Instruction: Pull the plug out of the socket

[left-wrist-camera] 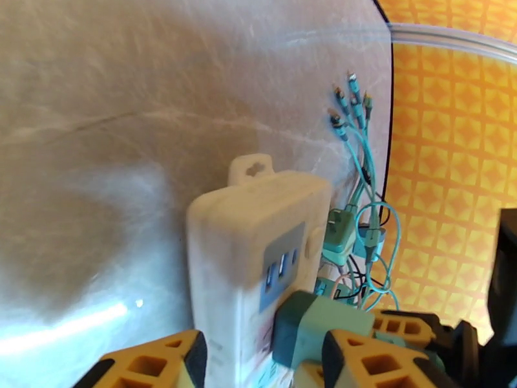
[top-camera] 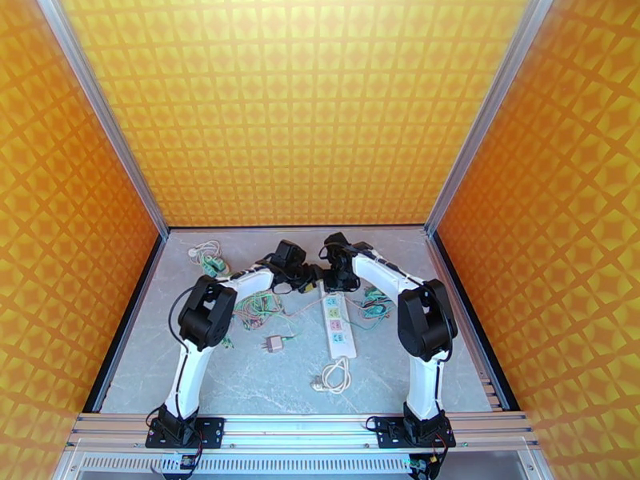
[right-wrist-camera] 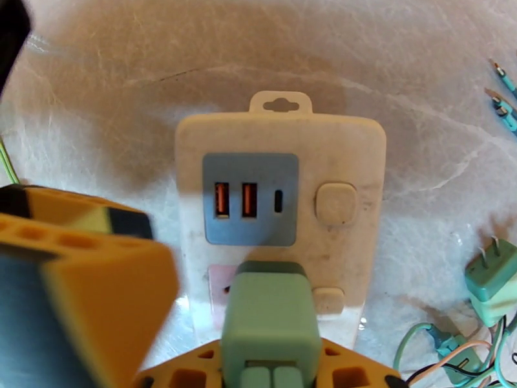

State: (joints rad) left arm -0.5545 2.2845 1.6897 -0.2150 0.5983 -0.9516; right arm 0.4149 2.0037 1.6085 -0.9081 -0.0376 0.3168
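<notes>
The socket, a long white power strip, lies mid-table with its far end by both grippers. A green plug sits in its first outlet, just below the grey USB panel of the socket. My right gripper comes in from the near side, shut on the plug, one yellow finger on each side; from above the right gripper hangs over the strip's end. My left gripper stands open, its fingers apart, both to the left of the socket and the plug. From above the left gripper sits just left of the right one.
A teal cable bundle with a loose teal plug lies right of the strip. Coloured cables lie under the left arm, with a small adapter nearer. The strip's coiled white cord rests at the front. Orange walls enclose the table.
</notes>
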